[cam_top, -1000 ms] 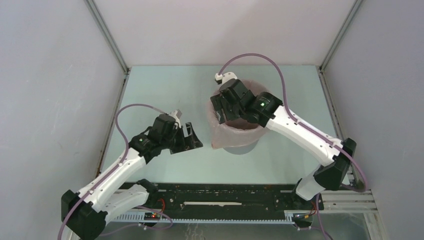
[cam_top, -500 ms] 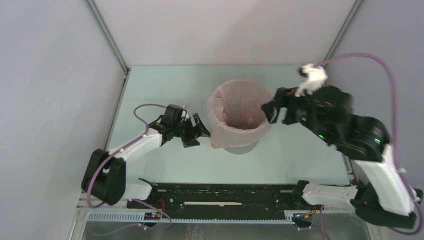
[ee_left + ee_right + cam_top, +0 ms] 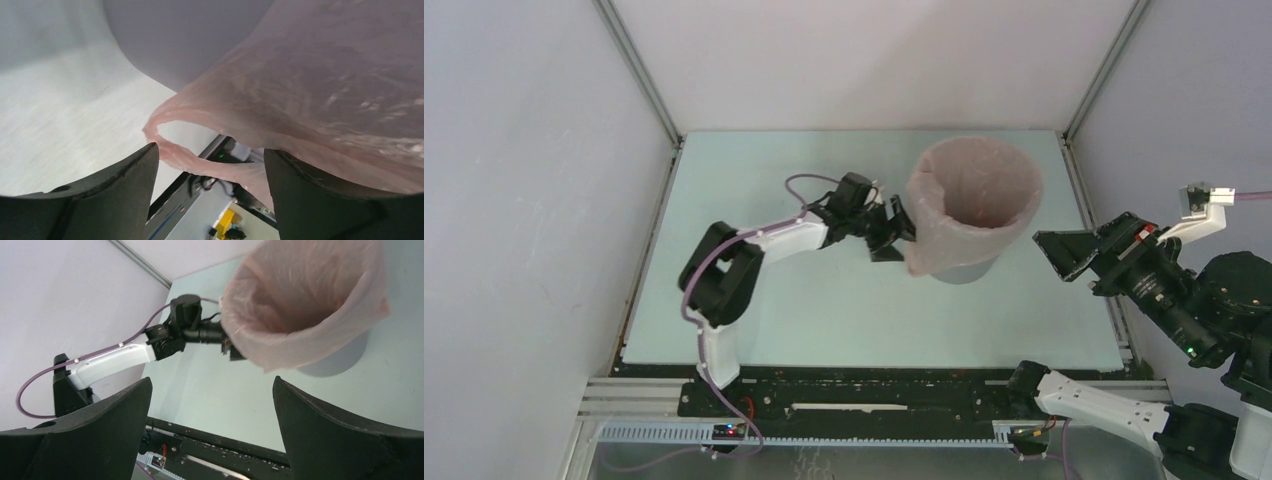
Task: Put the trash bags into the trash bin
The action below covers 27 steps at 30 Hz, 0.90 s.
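The pink trash bag [image 3: 936, 248] lines the grey trash bin [image 3: 970, 272]; left gripper [image 3: 897, 231] sits at its hem, jaws apart, while right gripper [image 3: 1069, 258] hangs well clear, jaws wide

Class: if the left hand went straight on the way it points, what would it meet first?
Most likely the loose fold of the pink trash bag ahead of the left hand, with the grey trash bin behind.
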### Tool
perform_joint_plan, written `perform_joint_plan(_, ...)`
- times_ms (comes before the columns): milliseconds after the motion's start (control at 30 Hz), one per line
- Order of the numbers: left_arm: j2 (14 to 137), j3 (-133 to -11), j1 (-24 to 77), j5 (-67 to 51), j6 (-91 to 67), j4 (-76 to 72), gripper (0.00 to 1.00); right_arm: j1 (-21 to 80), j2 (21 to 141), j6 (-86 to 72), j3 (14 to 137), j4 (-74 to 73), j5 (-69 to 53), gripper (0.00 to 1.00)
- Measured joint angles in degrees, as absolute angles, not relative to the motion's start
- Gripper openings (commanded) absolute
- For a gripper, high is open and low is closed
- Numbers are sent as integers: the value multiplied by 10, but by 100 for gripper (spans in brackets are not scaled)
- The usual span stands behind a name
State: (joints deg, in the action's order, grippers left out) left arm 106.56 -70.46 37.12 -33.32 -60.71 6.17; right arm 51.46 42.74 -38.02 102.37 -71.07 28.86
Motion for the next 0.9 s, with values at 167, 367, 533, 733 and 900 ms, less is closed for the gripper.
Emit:
perform_joint_plan(167, 1198, -873, 408, -348, -668, 18, 81, 514, 425, -415, 1014, -742, 297, 100)
perform_joint_plan(367, 1343, -1055, 442, -371, -728, -12, 80, 514, 414, -432, 1013, -759, 300, 100)
perform_joint_plan(533, 1339, -1031, 449, -373, -732, -16, 81, 514, 412, -429, 1013, -761, 300, 100)
perform_joint_plan(733, 1146, -783, 420, -347, -664, 28, 84, 514, 412, -377, 1002, -726, 285, 100)
perform_joint_plan(900, 871, -674, 354, -283, -560, 153, 90, 514, 414, -316, 966, -632, 263, 100)
